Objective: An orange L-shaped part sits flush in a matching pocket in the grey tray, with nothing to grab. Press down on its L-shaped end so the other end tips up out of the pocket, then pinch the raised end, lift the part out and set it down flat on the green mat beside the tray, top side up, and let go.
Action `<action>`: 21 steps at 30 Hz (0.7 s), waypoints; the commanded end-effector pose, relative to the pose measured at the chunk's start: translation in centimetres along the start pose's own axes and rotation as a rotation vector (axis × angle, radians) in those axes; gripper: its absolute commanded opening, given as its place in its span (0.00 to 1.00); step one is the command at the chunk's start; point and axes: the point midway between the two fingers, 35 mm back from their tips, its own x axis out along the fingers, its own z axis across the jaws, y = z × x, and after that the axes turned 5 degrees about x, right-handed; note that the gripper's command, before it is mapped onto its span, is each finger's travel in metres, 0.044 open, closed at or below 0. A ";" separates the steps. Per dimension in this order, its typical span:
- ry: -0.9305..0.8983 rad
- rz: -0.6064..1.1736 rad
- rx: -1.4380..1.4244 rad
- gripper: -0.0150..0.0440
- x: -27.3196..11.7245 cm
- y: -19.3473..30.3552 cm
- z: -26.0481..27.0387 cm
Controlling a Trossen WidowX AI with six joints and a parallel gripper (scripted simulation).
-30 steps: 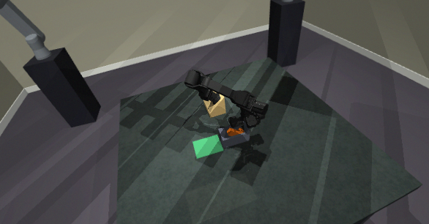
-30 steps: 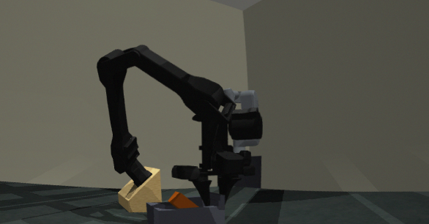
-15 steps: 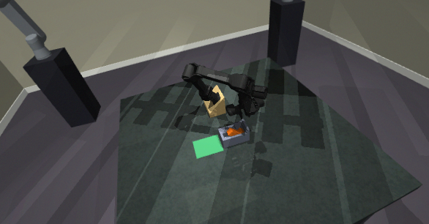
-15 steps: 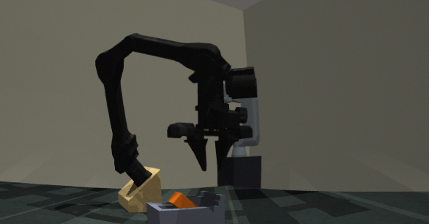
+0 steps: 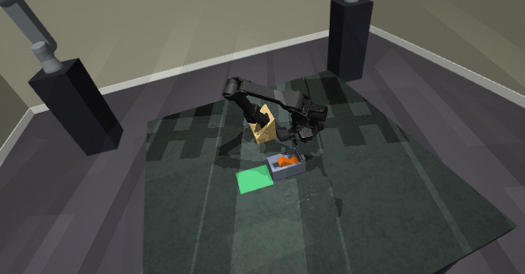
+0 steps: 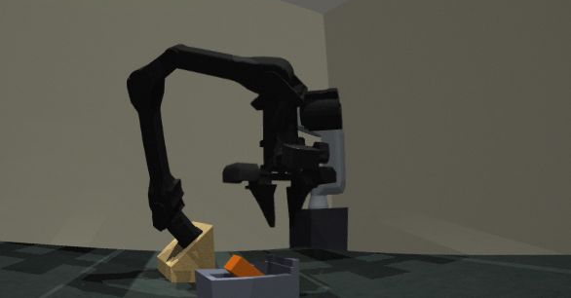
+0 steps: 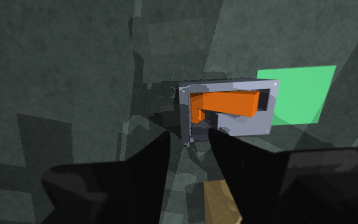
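The orange L-shaped part point(image 5: 287, 161) point(image 6: 243, 267) point(image 7: 230, 102) lies tilted in the grey tray point(image 5: 288, 173) point(image 6: 253, 288) point(image 7: 245, 126). Its straight end, on the green mat's side, is raised above the tray's rim, and its L-shaped end is down inside the tray. The green mat point(image 5: 254, 180) point(image 7: 302, 95) lies flat beside the tray with nothing on it. My gripper point(image 6: 283, 226) point(image 7: 189, 134) is open and empty, well above the tray and away from the raised end, nearer the side of the L-shaped end. In the top view the fingertips are hard to make out.
A wooden wedge block point(image 5: 266, 132) point(image 6: 197, 256) point(image 7: 221, 202) stands at the arm's base, behind the tray. The tray's wall stands higher at the side of the L-shaped end. Two dark pedestals point(image 5: 76, 106) point(image 5: 349, 41) with grey arms stand farther back.
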 end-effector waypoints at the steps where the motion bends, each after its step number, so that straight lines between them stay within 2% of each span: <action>1: -0.001 -0.002 -0.001 0.56 0.0 0.0 0.0; 6: -0.001 -0.002 -0.001 0.56 0.0 0.0 0.0; 9: -0.001 -0.001 -0.087 0.69 0.0 -0.2 -0.4; 10: 0.000 0.000 -0.143 0.73 -0.1 -0.3 -0.7; 21: 0.000 0.013 -1.084 0.73 -0.2 -1.3 -5.4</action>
